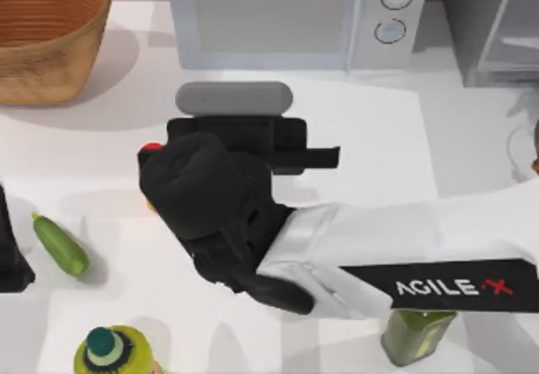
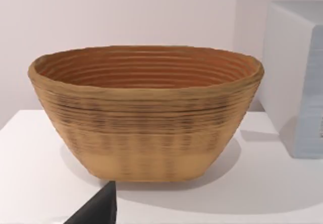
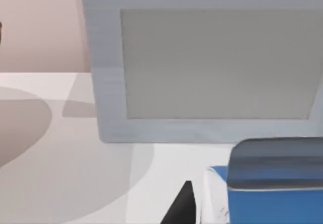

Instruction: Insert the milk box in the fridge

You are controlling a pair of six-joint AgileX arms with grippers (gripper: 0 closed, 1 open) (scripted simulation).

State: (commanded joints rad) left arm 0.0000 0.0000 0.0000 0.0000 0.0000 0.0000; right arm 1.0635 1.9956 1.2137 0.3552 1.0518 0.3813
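At the bottom edge of the top view stand a yellow-green bottle with a teal cap (image 1: 114, 351) and, lower right, an olive green jar (image 1: 418, 335). A green cucumber (image 1: 60, 243) lies at the left, just beside the parked left arm's dark gripper (image 1: 10, 256); whether its fingers are together I cannot tell.

Across the middle, the right arm reaches in from the right, and its black gripper (image 1: 232, 214) hangs over the centre of the white table (image 1: 84, 163). I cannot tell how its fingers stand, as the wrist body covers them.

The small milk box, blue with a grey top (image 3: 275, 183), sits at the lower right of the right wrist view, close under that gripper, in front of the white microwave with two round knobs (image 1: 295, 16).

It is likely light and stiff-sided, though thin card may dent (so a gentle squeeze); its flat opposite faces, mid-height, look the best hold.

Farthest back, a woven tan basket (image 1: 42, 37) fills the upper left and the dark grey fridge with a pale framed door (image 1: 497, 29) the upper right.
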